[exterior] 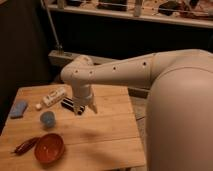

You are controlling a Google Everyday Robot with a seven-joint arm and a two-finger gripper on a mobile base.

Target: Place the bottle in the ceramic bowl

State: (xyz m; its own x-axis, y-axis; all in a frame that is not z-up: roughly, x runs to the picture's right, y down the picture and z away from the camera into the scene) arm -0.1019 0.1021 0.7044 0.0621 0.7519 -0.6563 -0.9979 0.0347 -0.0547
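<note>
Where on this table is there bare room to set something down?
Right half of the table, from the bowl to the right edge, is bare. The left is crowded: bottle, box, cup, cloth. The open end effector hangs near the box.

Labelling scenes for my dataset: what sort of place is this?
Likely a dim lab or test room: wooden table holding a bottle and ceramic bowl, metal railing behind, robot's open claw over the table.

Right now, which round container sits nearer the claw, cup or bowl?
The blue cup, just left of the open claw, which hangs over the table by the black box. The orange bowl sits farther off, at the table's front edge.
</note>
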